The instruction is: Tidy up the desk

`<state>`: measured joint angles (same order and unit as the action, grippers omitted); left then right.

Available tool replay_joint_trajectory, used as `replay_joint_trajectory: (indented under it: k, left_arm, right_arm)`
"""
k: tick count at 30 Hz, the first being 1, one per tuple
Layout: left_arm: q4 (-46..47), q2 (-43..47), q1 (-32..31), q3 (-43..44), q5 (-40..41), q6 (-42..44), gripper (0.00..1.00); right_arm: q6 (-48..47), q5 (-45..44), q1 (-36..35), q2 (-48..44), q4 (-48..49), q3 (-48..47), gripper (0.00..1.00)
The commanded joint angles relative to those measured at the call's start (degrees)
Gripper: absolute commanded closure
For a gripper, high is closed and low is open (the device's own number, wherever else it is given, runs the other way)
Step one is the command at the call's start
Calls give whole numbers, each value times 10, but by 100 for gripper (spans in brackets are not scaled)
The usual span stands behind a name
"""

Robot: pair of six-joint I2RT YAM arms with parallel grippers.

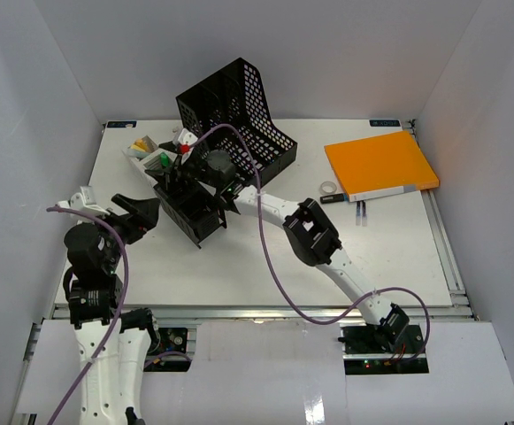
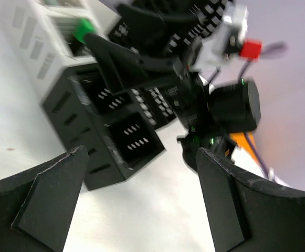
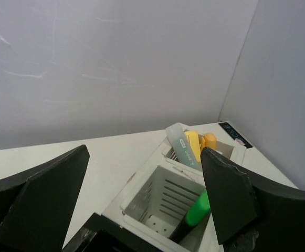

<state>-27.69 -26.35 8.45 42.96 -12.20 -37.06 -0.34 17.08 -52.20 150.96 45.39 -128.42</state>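
Tabletop (image 1: 239,266) white, fills middle of top view, things bunched at upper left. Right claw (image 3: 144,155) spread wide, empty, hangs over white box (image 3: 142,194) holding green marker (image 3: 197,210), likely just let it go. Left claw (image 2: 140,152) spread too, empty, faces black pen holder (image 2: 89,131), maybe to steady it.

Counted: 1 orange notebook (image 1: 380,166); 1 tape roll (image 1: 330,188) beside the notebook; 1 black mesh file rack (image 1: 239,111); 1 black compartment organiser (image 1: 192,211); 1 white organiser (image 1: 148,150); 1 green marker (image 3: 196,211).
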Motion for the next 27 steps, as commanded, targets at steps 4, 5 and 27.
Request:
replay_joint_trajectory:
  k: [4, 5, 27]
  left_arm:
    - [121, -27, -2, -41, -202, -25, 6]
    - [138, -39, -2, -44, -229, -36, 8]
    - [245, -542, -516, 199, -49, 44, 19]
  right_arm:
    - [42, 201, 94, -205, -155, 37, 7]
    - [38, 227, 111, -238, -209, 58, 8]
    - [-939, 128, 484, -499, -1020, 486, 9]
